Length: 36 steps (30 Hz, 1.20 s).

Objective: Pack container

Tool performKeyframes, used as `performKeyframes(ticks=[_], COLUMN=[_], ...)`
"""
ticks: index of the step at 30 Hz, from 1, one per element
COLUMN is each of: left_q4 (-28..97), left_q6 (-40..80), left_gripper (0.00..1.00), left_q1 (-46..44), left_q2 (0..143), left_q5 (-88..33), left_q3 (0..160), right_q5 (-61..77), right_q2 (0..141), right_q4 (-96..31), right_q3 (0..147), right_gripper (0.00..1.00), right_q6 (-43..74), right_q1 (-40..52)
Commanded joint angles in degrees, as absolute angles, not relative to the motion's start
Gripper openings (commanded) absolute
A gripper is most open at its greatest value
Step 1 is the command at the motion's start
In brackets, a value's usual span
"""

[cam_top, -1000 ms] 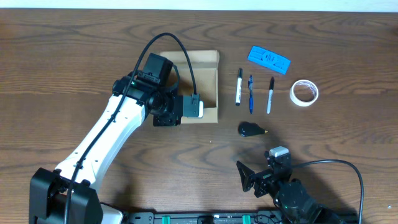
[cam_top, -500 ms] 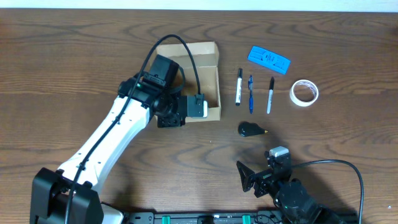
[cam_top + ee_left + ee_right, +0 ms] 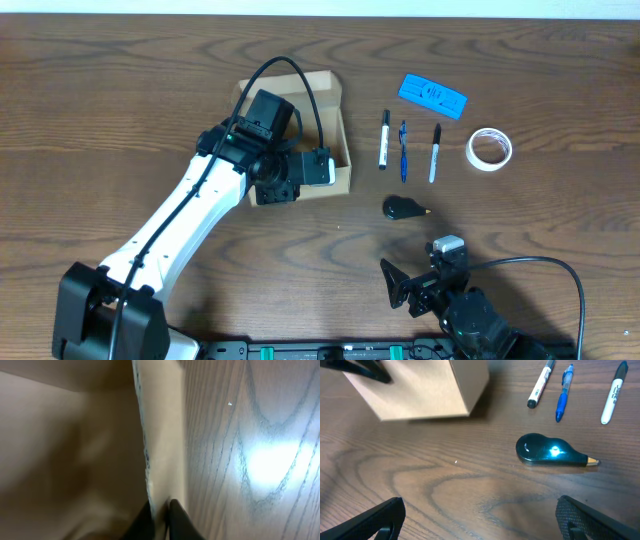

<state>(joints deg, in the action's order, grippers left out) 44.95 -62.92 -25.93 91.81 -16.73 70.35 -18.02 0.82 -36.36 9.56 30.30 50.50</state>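
Your left gripper [image 3: 161, 516] is clenched on the container [image 3: 322, 110]. In the left wrist view the two dark fingertips [image 3: 181, 521] pinch a thin cardboard wall [image 3: 165, 435] between them, with the box's inside to the left and the wooden table [image 3: 250, 460] to the right. From overhead, the open tan box sits left of centre on the far half of the table, turned a little askew. The left arm reaches over its near wall.

Your right gripper [image 3: 480, 525] is released. Its fingers [image 3: 375, 520] are spread wide at the near edge and hold nothing.

To the right of the box, a white marker with a black cap [image 3: 384, 140], a blue pen [image 3: 403, 150] and a black marker [image 3: 434, 152] lie side by side. A roll of white tape [image 3: 490, 149] lies further right, and a blue card [image 3: 432, 96] lies beyond the pens. Nearer to you than the pens is a dark correction-tape dispenser [image 3: 545, 451], apart from both grippers.
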Motion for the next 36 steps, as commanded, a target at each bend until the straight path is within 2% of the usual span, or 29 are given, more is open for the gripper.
performKeyframes(ticks=[1,5,7,8,17,22,29,32,36], left_q4=[45.17,45.15,45.12,45.12,46.28,46.04,46.06,46.11,47.40], left_q6=[-62.54,-62.57,-62.57,-62.57,-61.93,-54.37,-34.57,-22.79,-2.79], left_gripper=[0.13,0.11,0.29,0.98,0.95,0.96,0.95,0.95,0.95], left_q1=[-25.98,-25.98,-25.98,-25.98,-25.98,-25.96,-25.87,-25.85,-25.61], left_q2=[92.58,92.58,92.58,92.58,91.66,89.32,84.88,83.29,82.21], left_q5=[-17.72,-17.61,-17.61,-17.61,-17.61,-17.58,-14.92,-8.03,8.01], left_q3=[69.84,69.84,69.84,69.84,69.93,70.91,72.03,72.03,72.05], right_q5=[-18.83,-18.83,-18.83,-18.83,-18.83,-18.83,-18.83,-18.83,-18.83], right_q2=[0.32,0.32,0.32,0.32,0.32,0.32,0.32,0.32,0.32], right_q4=[-36.36,-36.36,-36.36,-36.36,-36.34,-36.36,-36.36,-36.36,-36.36], right_q3=[9.37,9.37,9.37,9.37,9.37,9.37,9.37,9.37,9.37], right_gripper=[0.99,0.99,0.99,0.99,0.99,0.99,0.99,0.99,0.99], right_q6=[29.50,29.52,29.50,29.50,29.50,29.50,29.50,29.50,29.50], right_q1=[50.22,50.22,50.22,50.22,50.22,50.22,50.22,50.22,50.22])
